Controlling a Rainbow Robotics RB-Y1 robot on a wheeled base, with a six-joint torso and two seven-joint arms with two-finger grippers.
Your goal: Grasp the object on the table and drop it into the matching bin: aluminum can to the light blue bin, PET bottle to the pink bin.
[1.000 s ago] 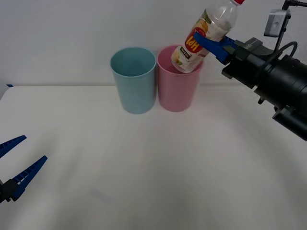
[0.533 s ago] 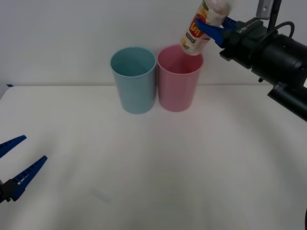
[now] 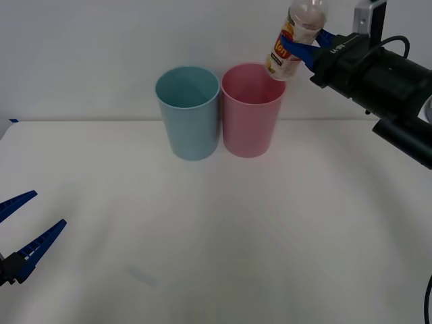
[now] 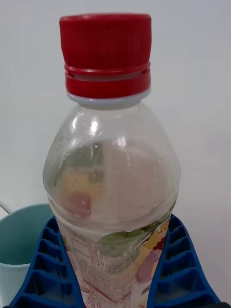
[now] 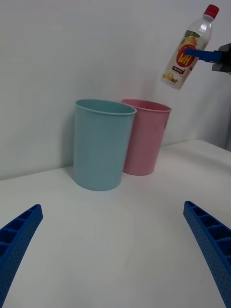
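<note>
**Right gripper holds the bottle in the air by the pink bin**

Right gripper [image 3: 302,48] is closed on the PET bottle [image 3: 295,40], with its blue ribbed fingers [image 4: 180,272] pressing the label from both sides. It holds the bottle in the air, above the far right part of the rim of the pink bin [image 3: 251,111]. The bottle is a little tilted, its red cap [image 4: 106,55] up and its base down toward the bin. The base is above the rim and not inside the bin.

The light blue bin [image 3: 188,113] stands just beside the pink one, on its left, on the white table [image 3: 223,236].

Left gripper [image 3: 27,229] hovers well above the table near its front left edge, its fingers spread wide and holding nothing.
</note>
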